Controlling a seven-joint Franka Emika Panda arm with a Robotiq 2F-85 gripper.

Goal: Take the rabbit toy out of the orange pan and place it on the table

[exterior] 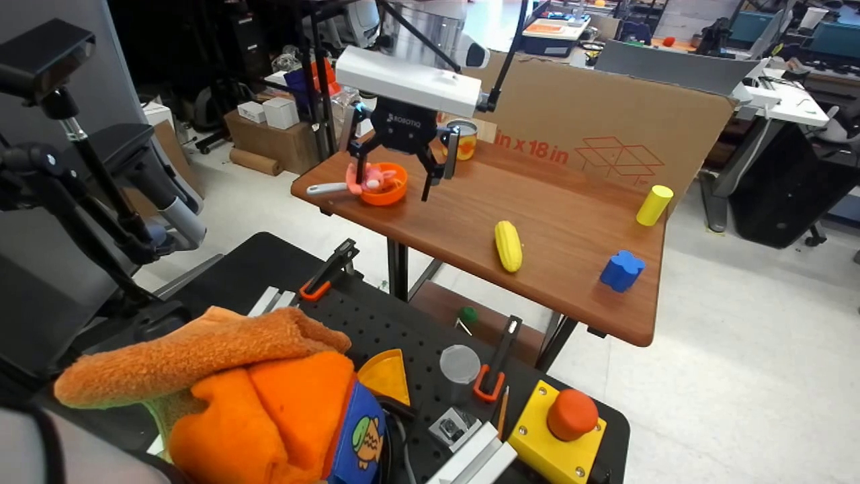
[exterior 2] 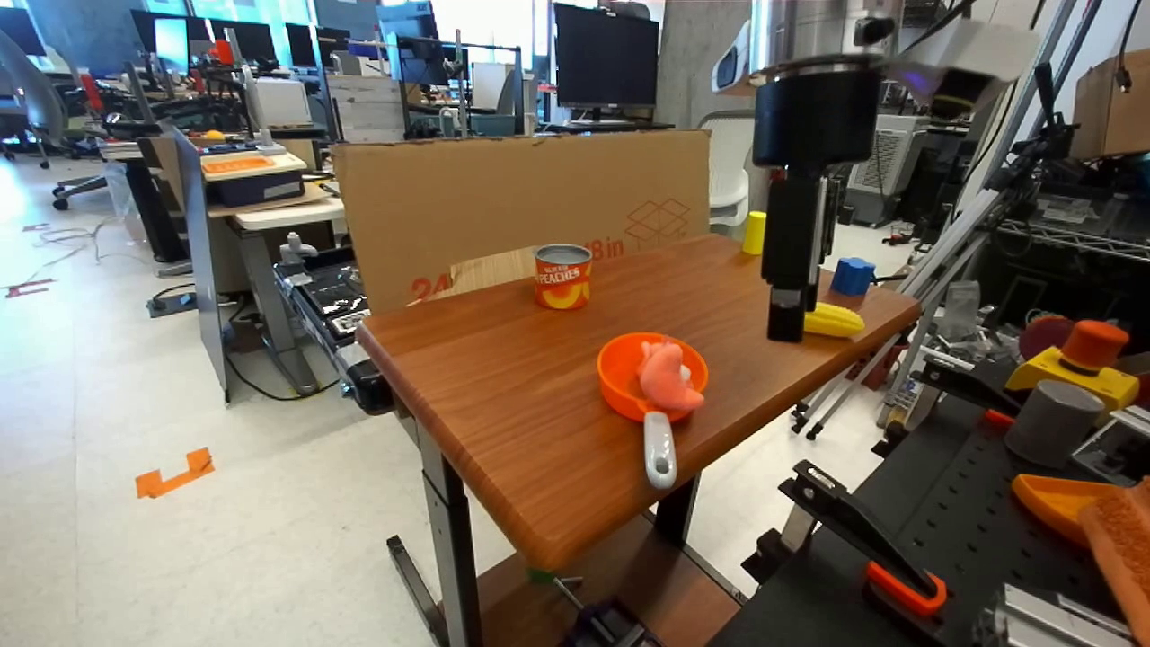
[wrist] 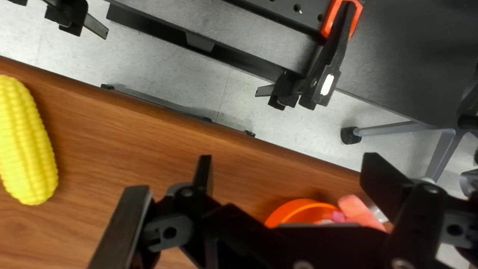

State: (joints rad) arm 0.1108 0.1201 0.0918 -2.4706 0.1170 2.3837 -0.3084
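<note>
The pinkish-red rabbit toy (exterior: 377, 178) lies in the orange pan (exterior: 386, 197), partly over the rim by the grey handle. Both also show in an exterior view, the toy (exterior 2: 667, 379) and the pan (exterior 2: 618, 377). The pan stands near a corner of the wooden table (exterior 2: 485, 386). My gripper (exterior: 394, 189) is open and empty, above the table. In an exterior view the gripper (exterior 2: 786, 325) hangs to the side of the pan, apart from it. In the wrist view the pan (wrist: 285, 213) and toy (wrist: 360, 213) are partly hidden behind the gripper (wrist: 287, 161).
A peach can (exterior 2: 563, 277) stands by the cardboard back panel (exterior 2: 521, 198). A yellow corn toy (exterior: 508, 247), a yellow cylinder (exterior: 654, 206) and a blue block (exterior: 623, 271) are on the table farther along. A black workbench (exterior: 416, 336) stands beside the table across a gap.
</note>
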